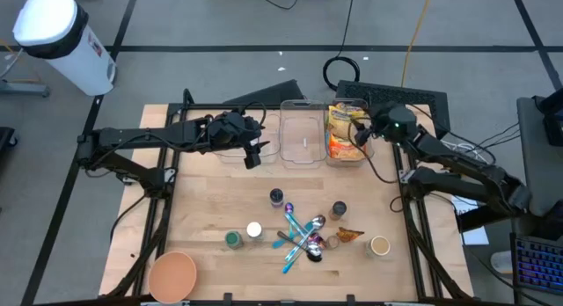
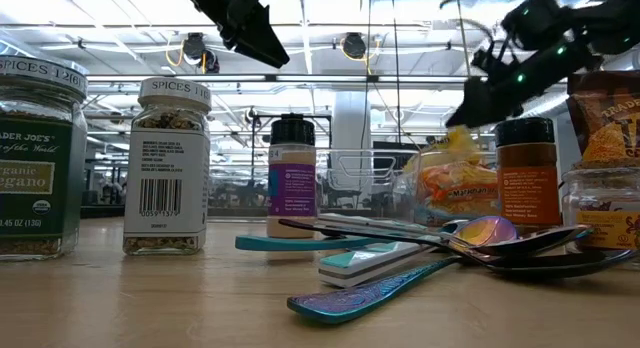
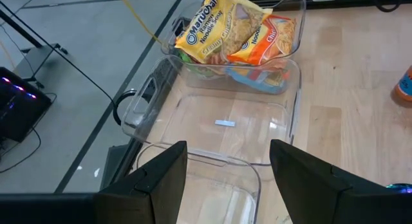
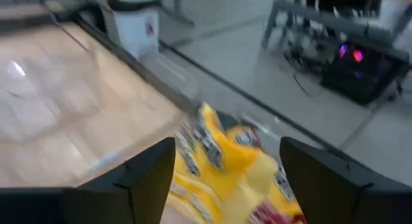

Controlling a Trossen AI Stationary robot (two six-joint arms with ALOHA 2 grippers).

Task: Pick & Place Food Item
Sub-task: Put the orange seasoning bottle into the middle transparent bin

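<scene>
Several ramen noodle packets, yellow and orange (image 1: 343, 134), lie heaped in the right one of three clear plastic bins (image 1: 348, 162) at the table's far edge; they also show in the left wrist view (image 3: 225, 31) and the low view (image 2: 455, 183). My right gripper (image 1: 363, 137) is open just above them, with the yellow packet (image 4: 219, 166) below and between its fingers. My left gripper (image 1: 253, 155) is open and empty in the air over the left bin (image 3: 212, 198), beside the empty middle bin (image 3: 225, 124).
Spice jars (image 1: 277, 197), (image 1: 339, 208), (image 1: 233, 240), several coloured spoons (image 1: 303, 236), a small cup (image 1: 379, 245) and an orange bowl (image 1: 172, 275) stand on the near half of the table. A black panel (image 1: 396, 97) lies behind the bins.
</scene>
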